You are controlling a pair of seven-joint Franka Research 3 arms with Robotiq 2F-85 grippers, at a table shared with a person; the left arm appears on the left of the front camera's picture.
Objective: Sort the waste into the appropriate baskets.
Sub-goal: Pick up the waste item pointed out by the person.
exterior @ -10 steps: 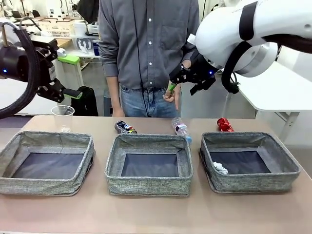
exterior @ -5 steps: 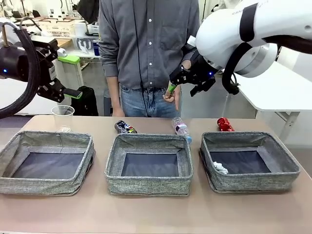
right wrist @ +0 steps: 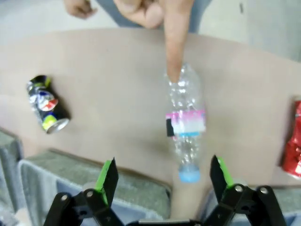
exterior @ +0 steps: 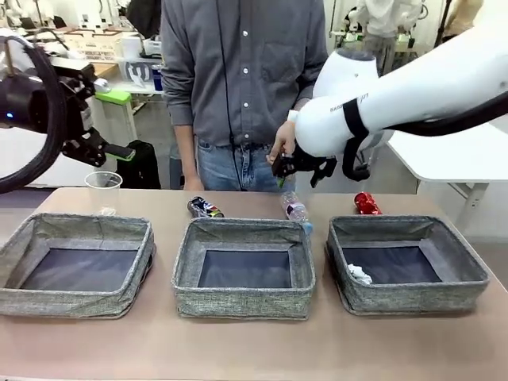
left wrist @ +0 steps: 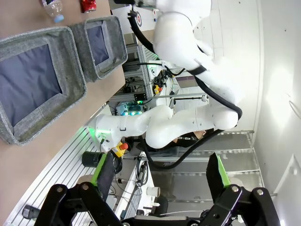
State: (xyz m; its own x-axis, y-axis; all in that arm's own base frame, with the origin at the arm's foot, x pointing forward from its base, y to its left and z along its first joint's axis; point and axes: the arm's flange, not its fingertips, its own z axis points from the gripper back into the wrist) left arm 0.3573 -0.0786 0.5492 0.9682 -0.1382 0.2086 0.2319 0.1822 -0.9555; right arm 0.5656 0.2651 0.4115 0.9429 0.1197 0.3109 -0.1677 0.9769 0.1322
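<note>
A clear plastic bottle (exterior: pixel 294 208) (right wrist: pixel 186 127) with a pink label lies on the table behind the gap between the middle basket (exterior: pixel 242 302) and the right basket (exterior: pixel 413 298). A person's finger (right wrist: pixel 175 47) points down onto its far end. My right gripper (exterior: pixel 298 170) (right wrist: pixel 164 179) hangs open just above it. A crushed dark can (exterior: pixel 204 207) (right wrist: pixel 47 110) lies behind the middle basket and a crushed red can (exterior: pixel 366 203) (right wrist: pixel 294 146) behind the right one. A white paper wad (exterior: pixel 359 274) is in the right basket. A clear cup (exterior: pixel 102 191) stands behind the left basket (exterior: pixel 71 302). My left gripper (exterior: pixel 117 123) (left wrist: pixel 160 174) is raised at far left, open and empty.
The person (exterior: pixel 238 79) stands at the far side of the table, one hand (exterior: pixel 282 144) close to my right gripper. The table's front strip (exterior: pixel 254 349) before the baskets is bare. My right arm (exterior: pixel 397 95) reaches in from the right over the right basket.
My right arm has swung down and forward, bringing its open gripper from beside the person's hand to just above the bottle. The left arm has not moved.
</note>
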